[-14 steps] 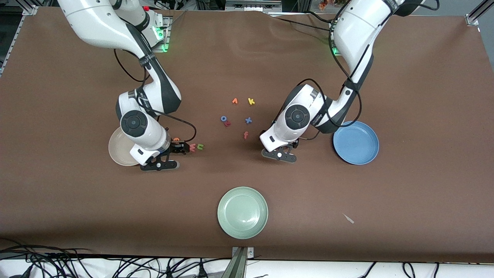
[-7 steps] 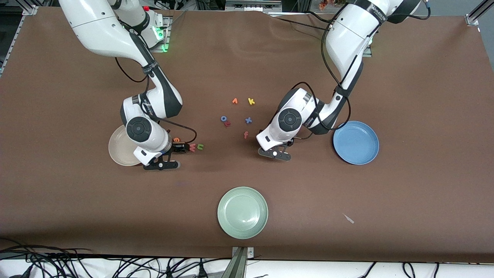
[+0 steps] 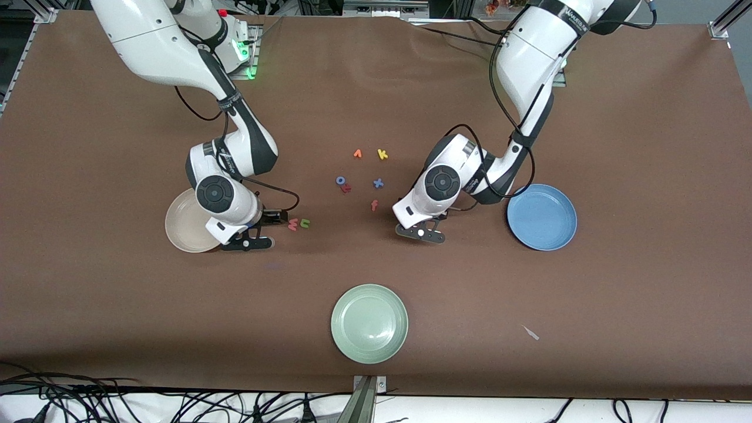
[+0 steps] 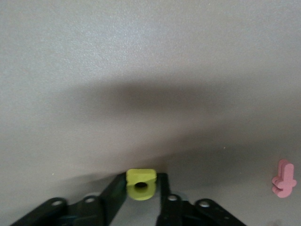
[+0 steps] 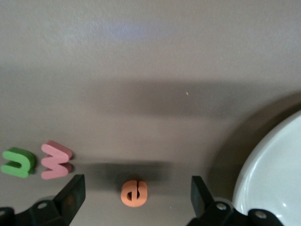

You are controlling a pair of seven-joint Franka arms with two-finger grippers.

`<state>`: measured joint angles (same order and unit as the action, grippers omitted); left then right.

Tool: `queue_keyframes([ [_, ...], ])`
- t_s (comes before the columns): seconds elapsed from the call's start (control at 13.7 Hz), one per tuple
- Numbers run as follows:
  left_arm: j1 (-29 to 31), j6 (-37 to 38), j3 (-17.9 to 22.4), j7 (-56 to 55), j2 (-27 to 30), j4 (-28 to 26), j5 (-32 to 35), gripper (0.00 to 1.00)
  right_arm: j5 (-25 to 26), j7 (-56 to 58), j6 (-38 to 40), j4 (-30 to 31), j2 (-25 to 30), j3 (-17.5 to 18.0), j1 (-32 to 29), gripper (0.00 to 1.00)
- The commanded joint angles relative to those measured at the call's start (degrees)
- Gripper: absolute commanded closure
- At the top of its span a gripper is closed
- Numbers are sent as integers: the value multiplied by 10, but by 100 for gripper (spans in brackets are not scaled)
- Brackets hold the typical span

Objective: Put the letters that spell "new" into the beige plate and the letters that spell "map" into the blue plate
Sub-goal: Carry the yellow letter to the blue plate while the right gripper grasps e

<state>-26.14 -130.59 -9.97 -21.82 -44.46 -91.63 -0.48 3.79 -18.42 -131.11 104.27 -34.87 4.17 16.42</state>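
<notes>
Left gripper (image 4: 141, 195) closing on yellow a (image 4: 140, 183), low over table near f (image 4: 284, 178); foam light, soft, squashy; pinch flat sides gently

Right gripper (image 5: 136, 190) released, straddling e (image 5: 134, 192) beside beige plate (image 5: 275, 174)

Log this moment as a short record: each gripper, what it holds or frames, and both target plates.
left gripper: closing on the yellow a, low at the table, toward the blue plate's end
right gripper: open, fingers either side of the orange e, which lies on the table
pink w: on the table beside the green n
beige plate: no letters visible, partly covered by the right arm
blue plate: no letters in it
</notes>
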Motion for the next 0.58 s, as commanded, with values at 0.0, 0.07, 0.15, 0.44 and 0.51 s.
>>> queue_keyframes([
  [0.0, -5, 9, 4, -5, 11, -8, 41, 88, 8, -12, -34, 46, 23, 1, -2, 1],
  [0.07, -1, 23, 5, -4, 22, -8, 48, 88, 8, -12, -47, 54, 24, 2, -2, 5],
  [0.15, 2, 58, 5, -2, 35, -3, 49, 88, 8, -11, -49, 58, 24, 1, -2, 8],
  [0.44, 57, 177, 5, 47, 91, 1, 66, 87, 8, -12, -47, 63, 32, 3, -2, 24],
  [0.51, 70, 207, 6, 67, 102, 1, 67, 87, 8, -12, -45, 66, 35, 3, -2, 27],
])
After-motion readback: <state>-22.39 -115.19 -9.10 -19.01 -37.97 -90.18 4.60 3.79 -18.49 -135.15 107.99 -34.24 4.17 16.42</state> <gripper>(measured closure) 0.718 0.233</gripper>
